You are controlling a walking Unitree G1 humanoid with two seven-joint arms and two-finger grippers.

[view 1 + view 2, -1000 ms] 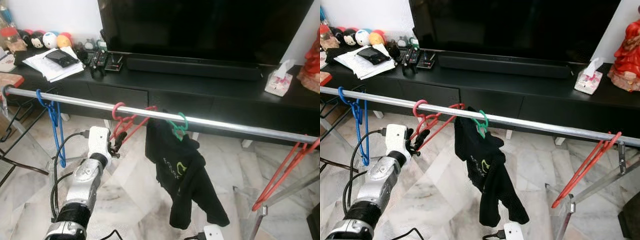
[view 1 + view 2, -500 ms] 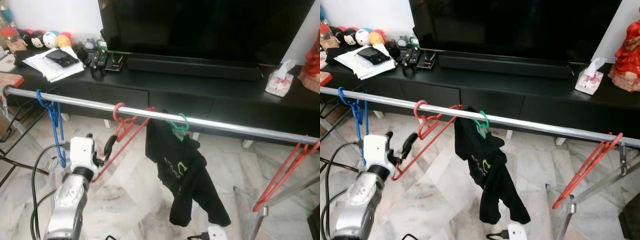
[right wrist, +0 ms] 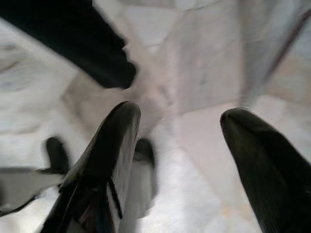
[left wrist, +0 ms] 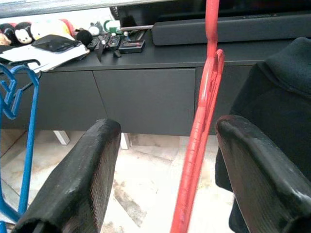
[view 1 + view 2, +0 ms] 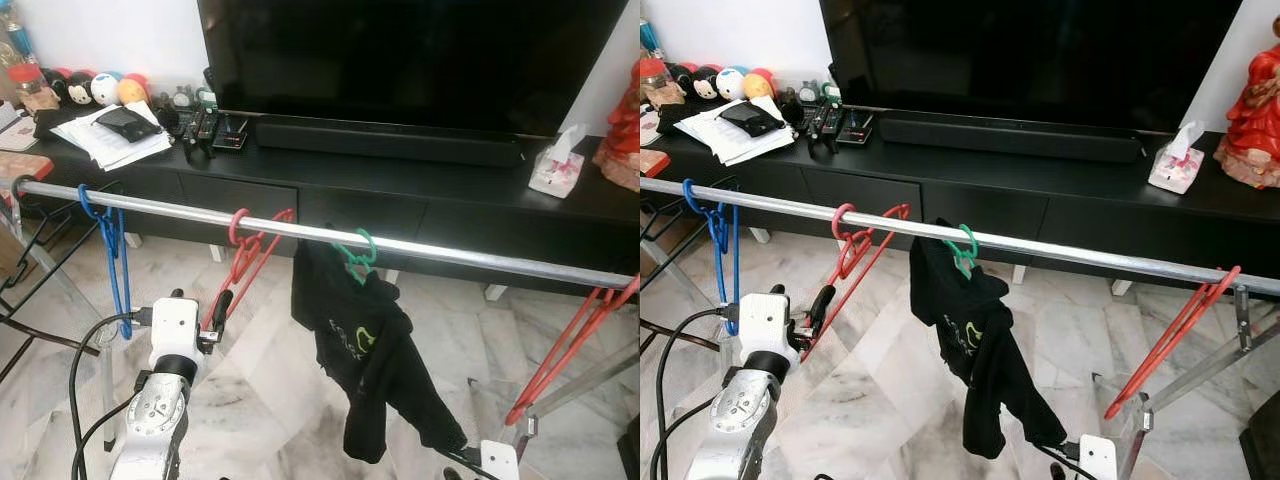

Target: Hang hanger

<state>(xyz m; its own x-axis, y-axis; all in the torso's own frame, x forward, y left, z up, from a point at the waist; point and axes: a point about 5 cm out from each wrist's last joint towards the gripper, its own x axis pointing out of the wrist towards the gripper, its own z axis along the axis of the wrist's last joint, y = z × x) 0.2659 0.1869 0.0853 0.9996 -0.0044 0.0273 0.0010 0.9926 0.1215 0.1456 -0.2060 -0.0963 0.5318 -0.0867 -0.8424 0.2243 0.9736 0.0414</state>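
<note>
A thin red plastic hanger (image 5: pixel 243 262) hooks over the smooth metal rail (image 5: pixel 420 246). The left gripper (image 4: pixel 165 170) spreads wide around its ribbed edge, holding nothing. The right gripper (image 3: pixel 184 160) gapes empty above marble floor (image 3: pixel 194 58).

No legible text anywhere

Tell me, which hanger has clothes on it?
The green hanger, near the middle of the silver rail, carries a black garment. The blue hanger and both red ones hang bare.
</note>
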